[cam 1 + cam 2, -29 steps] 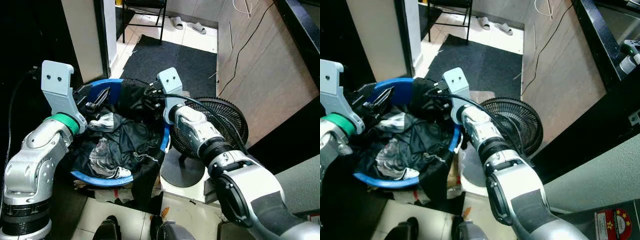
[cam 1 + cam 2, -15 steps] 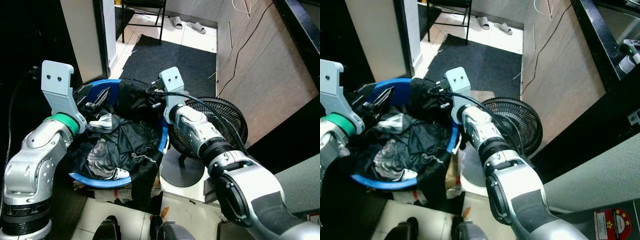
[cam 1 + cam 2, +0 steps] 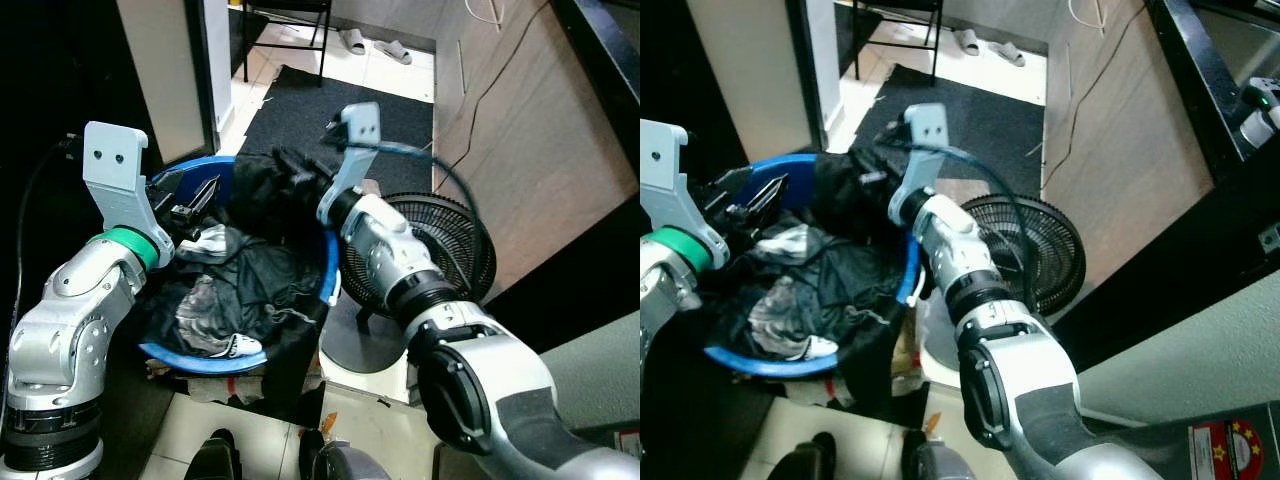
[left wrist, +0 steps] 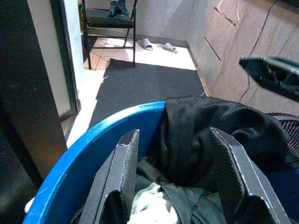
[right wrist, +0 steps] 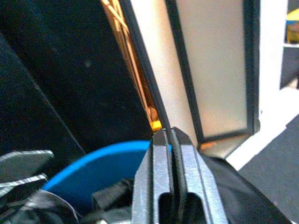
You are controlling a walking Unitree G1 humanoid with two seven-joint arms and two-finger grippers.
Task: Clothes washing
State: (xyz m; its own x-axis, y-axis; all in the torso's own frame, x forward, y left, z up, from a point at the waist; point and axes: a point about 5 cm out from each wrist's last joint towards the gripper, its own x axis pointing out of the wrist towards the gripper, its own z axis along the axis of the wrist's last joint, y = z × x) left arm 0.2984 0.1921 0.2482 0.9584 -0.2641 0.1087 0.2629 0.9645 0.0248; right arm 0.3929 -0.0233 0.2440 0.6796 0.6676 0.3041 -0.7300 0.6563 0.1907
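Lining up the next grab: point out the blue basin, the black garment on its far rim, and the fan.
blue basin point(image 3: 196, 361), left eye view, near rim.
black garment point(image 3: 262, 190), left eye view, bunched middle.
fan point(image 3: 452, 250), left eye view, grille.

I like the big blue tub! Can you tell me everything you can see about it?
The blue tub is a round basin that looks like smooth plastic, with a thick rolled rim. It sits low near the floor, beside a black fan, and seems to rest on some clutter. It is heaped with dark clothes and a paler patterned piece; one black garment hangs over its front edge. The left gripper, fingers open, hovers over the left side, and the right gripper, fingers shut, is at the far rim above the black cloth.
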